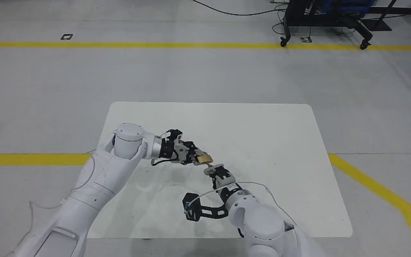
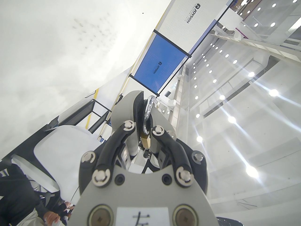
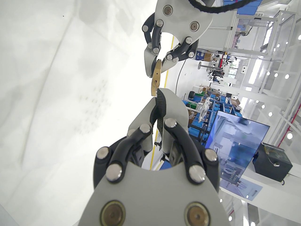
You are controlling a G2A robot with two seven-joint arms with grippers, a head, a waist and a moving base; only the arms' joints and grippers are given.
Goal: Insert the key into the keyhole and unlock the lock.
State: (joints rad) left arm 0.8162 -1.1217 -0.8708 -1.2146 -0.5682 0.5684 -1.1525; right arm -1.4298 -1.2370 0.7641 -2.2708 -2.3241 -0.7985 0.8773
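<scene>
A small brass padlock point(image 1: 204, 157) hangs above the middle of the white table point(image 1: 276, 128). My left gripper point(image 1: 194, 155) is shut on it from the left. In the left wrist view the silver shackle point(image 2: 149, 105) sits between the fingers point(image 2: 122, 111), with a bit of brass body point(image 2: 145, 142) nearer the palm. My right gripper point(image 1: 212, 170) comes up from the near side and meets the lock's free end. In the right wrist view its pads point(image 3: 161, 104) are pressed together right at the lock point(image 3: 155, 78), shut on the key, which is almost wholly hidden.
The table's surface around both arms is bare white. Yellow floor lines point(image 1: 160, 45) run behind and beside the table. A black wheeled frame point(image 1: 324, 26) stands far back on the right.
</scene>
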